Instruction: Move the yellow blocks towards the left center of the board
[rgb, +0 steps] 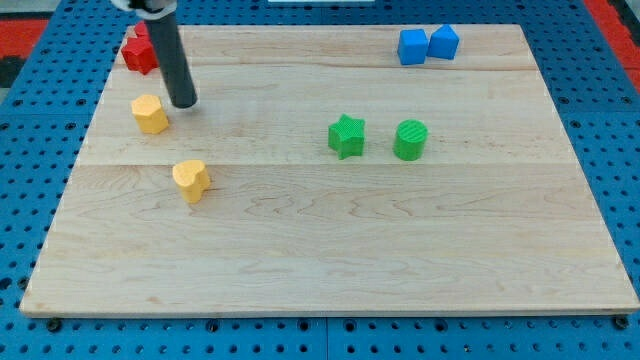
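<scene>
A yellow hexagonal block (150, 114) sits near the board's left edge, above mid-height. A yellow heart-shaped block (190, 180) lies below and to its right. My tip (184, 103) rests on the board just right of the hexagonal block, slightly above it, very close to it. The rod rises toward the view's top left and partly covers the red blocks.
Two red blocks (137, 48) sit in the top left corner. Two blue blocks (428, 45) sit at the top right. A green star (346, 136) and a green cylinder (410, 140) stand right of centre. The wooden board (330, 260) lies on a blue pegboard.
</scene>
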